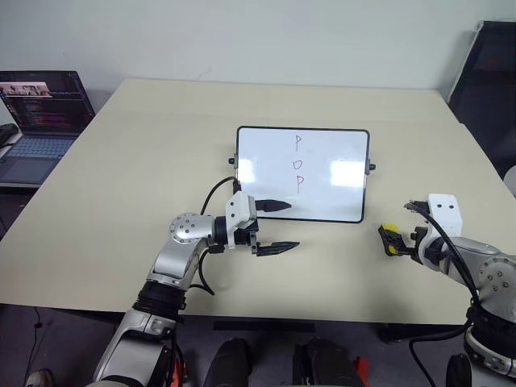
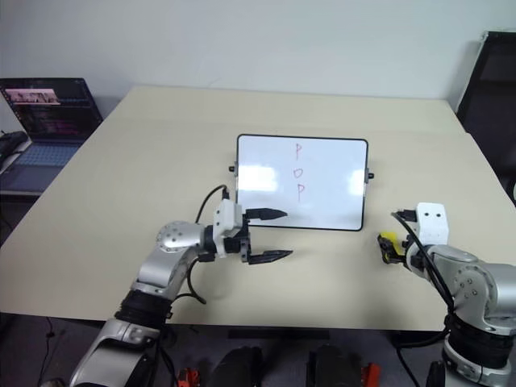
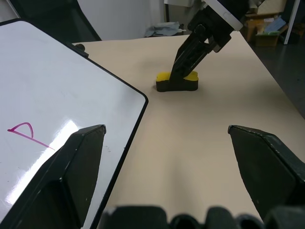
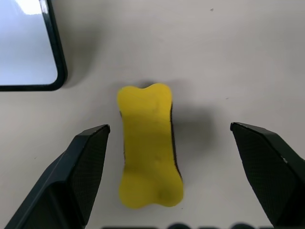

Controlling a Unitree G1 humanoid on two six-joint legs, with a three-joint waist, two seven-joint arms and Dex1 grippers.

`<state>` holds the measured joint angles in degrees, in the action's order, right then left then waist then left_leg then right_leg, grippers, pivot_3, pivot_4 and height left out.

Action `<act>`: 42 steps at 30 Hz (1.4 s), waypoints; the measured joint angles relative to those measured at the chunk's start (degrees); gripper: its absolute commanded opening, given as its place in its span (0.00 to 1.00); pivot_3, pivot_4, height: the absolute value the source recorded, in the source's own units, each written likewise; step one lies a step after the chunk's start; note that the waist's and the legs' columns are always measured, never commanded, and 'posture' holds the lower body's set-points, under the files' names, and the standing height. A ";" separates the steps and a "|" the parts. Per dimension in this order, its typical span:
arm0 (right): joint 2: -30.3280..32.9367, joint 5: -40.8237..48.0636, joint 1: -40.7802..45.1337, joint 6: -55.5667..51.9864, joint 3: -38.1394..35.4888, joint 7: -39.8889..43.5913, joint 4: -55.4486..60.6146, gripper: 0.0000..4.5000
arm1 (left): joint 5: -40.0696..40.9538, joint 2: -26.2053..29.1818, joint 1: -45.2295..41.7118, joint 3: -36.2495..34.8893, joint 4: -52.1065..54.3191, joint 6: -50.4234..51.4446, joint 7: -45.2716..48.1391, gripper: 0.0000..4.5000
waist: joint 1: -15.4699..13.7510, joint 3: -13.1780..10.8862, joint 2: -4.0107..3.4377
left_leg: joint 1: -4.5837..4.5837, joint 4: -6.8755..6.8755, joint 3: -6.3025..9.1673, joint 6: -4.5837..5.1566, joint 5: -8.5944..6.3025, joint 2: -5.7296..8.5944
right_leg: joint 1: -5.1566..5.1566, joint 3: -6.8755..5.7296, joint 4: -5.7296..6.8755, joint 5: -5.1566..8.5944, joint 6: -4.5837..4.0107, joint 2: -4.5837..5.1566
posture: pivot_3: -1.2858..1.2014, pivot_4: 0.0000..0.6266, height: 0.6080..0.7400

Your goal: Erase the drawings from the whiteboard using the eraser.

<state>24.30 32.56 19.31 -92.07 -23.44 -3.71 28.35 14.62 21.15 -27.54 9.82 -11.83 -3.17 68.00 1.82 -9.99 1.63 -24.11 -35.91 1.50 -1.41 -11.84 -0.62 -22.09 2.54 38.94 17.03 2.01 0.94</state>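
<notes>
The whiteboard [image 1: 330, 193] stands tilted at the middle of the beige table, black-framed, with the drawings [image 1: 297, 164], three purplish letters P, O, P, stacked in a column. The eraser [image 4: 148, 143], a yellow block on a black base, lies on the table to the right of the board's near right corner. My right gripper [image 4: 170, 132] hangs open over the eraser, one finger on each side, not touching it. My left gripper [image 1: 285, 225] is open and level at the board's near left corner, pointing right, with nothing between its fingers.
An open laptop [image 1: 40, 113] stands on a side desk at the far left. A dark chair [image 1: 488, 76] is beyond the table's far right corner. The table's front edge [image 1: 266, 316] runs beneath both arms.
</notes>
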 measured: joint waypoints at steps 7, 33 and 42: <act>-0.43 -1.78 0.18 0.00 0.51 1.15 -1.12 0.99 | -0.30 0.16 0.00 -0.01 0.00 -0.51 -0.07 1.00 | 0.00 0.00 0.00 | 0.00 -0.01 0.00 0.00 0.00 0.00 | 0.00 -0.01 0.00 0.00 0.00 0.00 | 0.52 0.24 1.00; -1.99 -8.48 2.32 0.00 1.65 6.50 -3.37 0.21 | -0.37 1.22 0.02 -0.02 0.42 -0.66 -1.08 1.00 | 0.00 0.00 0.00 | 0.01 -0.02 0.01 0.00 0.00 0.00 | 0.00 -0.01 0.02 0.00 -0.01 0.00 | 0.52 0.24 1.00; -1.77 -9.81 6.84 0.31 4.02 7.32 -2.37 0.21 | -1.27 1.20 0.48 -0.04 3.18 0.37 -4.20 1.00 | 0.06 0.00 -0.02 | 0.01 -0.03 0.11 0.00 0.00 0.00 | -0.03 0.02 0.05 -0.01 -0.01 0.00 | 0.52 0.24 1.00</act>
<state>22.54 22.75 26.16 -91.76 -19.42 3.61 25.98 13.35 22.35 -27.06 9.78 -8.65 -2.81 63.81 1.88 -9.99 1.61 -24.10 -35.94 1.61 -1.41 -11.84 -0.62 -22.12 2.55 38.98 17.03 2.00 0.95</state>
